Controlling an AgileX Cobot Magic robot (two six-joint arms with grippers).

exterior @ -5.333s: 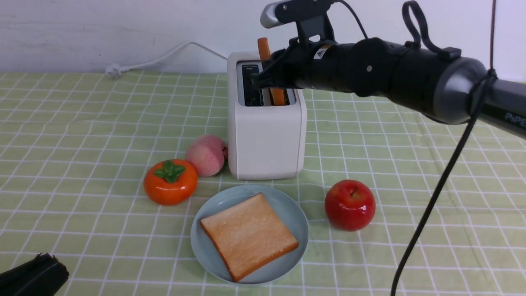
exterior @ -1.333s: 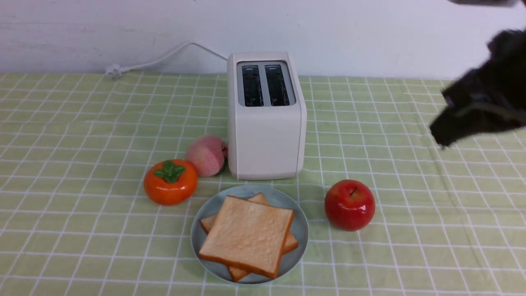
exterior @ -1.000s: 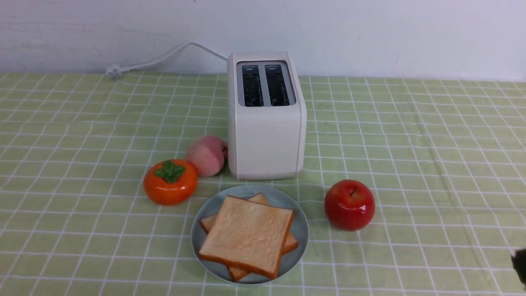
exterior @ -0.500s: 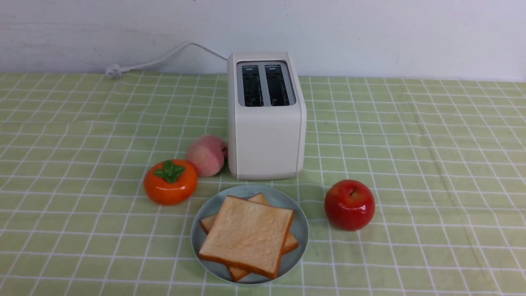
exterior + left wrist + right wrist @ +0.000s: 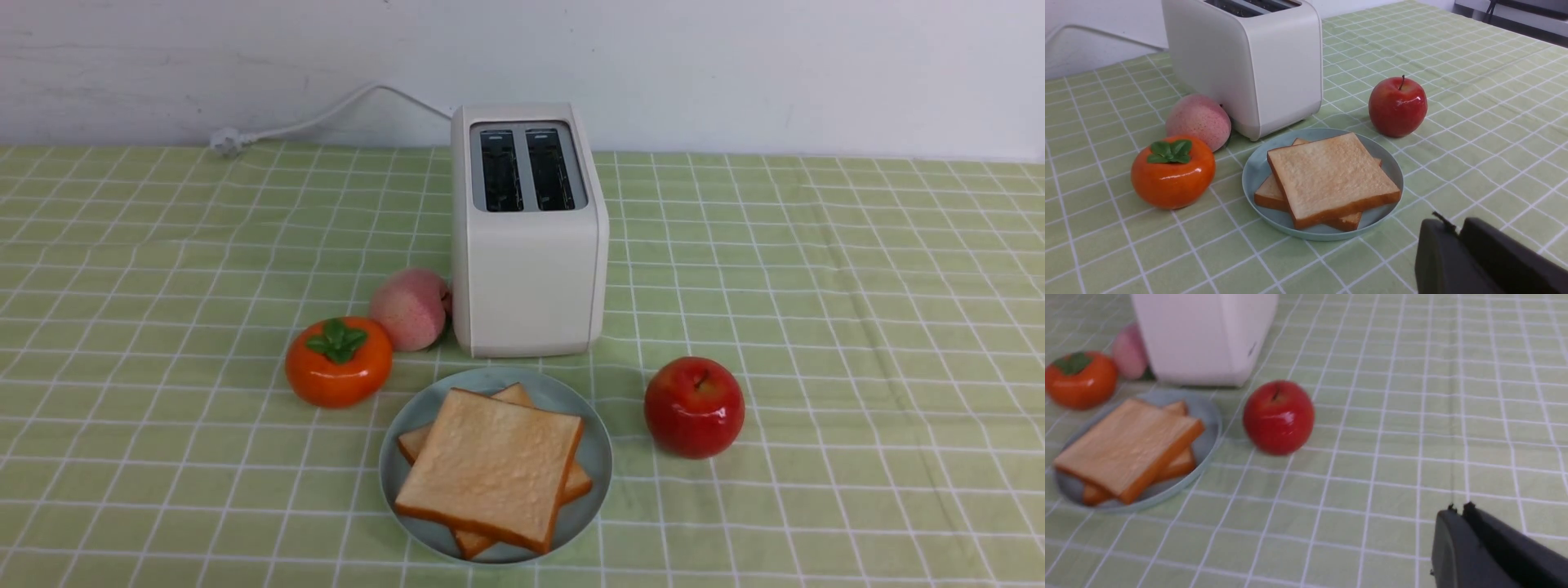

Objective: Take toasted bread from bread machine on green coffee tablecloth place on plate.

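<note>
Neither arm is seen in the front view. In the left wrist view, the left gripper is seen only as two dark fingers at the corner of the picture, pressed side by side with no gap shown between them. It is held above the green coffee tablecloth, near the plate but apart from it, and nothing is gripped.

In the right wrist view, the right gripper is likewise seen as two dark fingers closed against each other, with only a thin seam between their tips. It is held over the tablecloth, well apart from the plate, and nothing is carried.
</note>
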